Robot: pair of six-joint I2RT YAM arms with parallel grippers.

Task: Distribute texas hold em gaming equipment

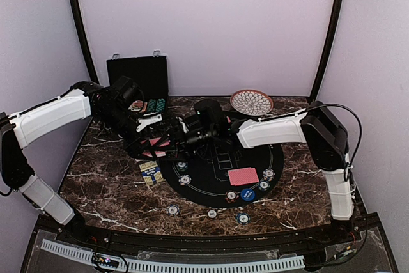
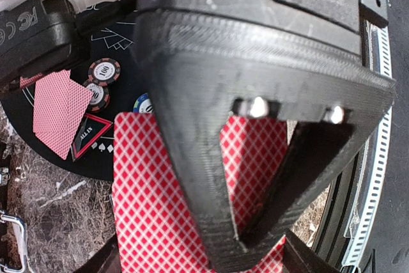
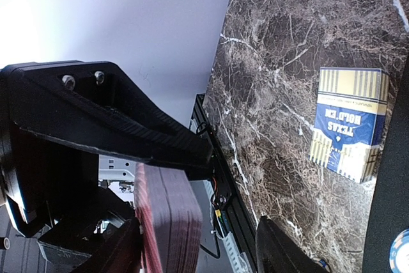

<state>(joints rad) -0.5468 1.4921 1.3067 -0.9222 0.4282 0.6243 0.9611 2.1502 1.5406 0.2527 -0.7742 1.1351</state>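
Observation:
My left gripper [image 2: 248, 246] is shut on a deck of red-backed cards [image 2: 150, 190], held above the table's left middle [image 1: 155, 142]. My right gripper [image 1: 183, 137] reaches in from the right. Its jaws stand open around the deck's edge [image 3: 167, 218]: the deck lies against one finger [image 3: 105, 250] and the other finger [image 3: 281, 250] stands apart. Two red-backed cards [image 2: 57, 110] lie on the black felt mat [image 1: 204, 177], with striped chips [image 2: 104, 71] and a red-triangle marker [image 2: 89, 135] beside them. More chips [image 1: 211, 213] sit along the mat's near edge.
A blue-and-yellow card box [image 3: 348, 123] lies on the marble left of the mat [image 1: 149, 172]. An open black case [image 1: 137, 76] stands at the back left, chips [image 1: 156, 105] before it. A patterned plate [image 1: 251, 101] sits at the back right.

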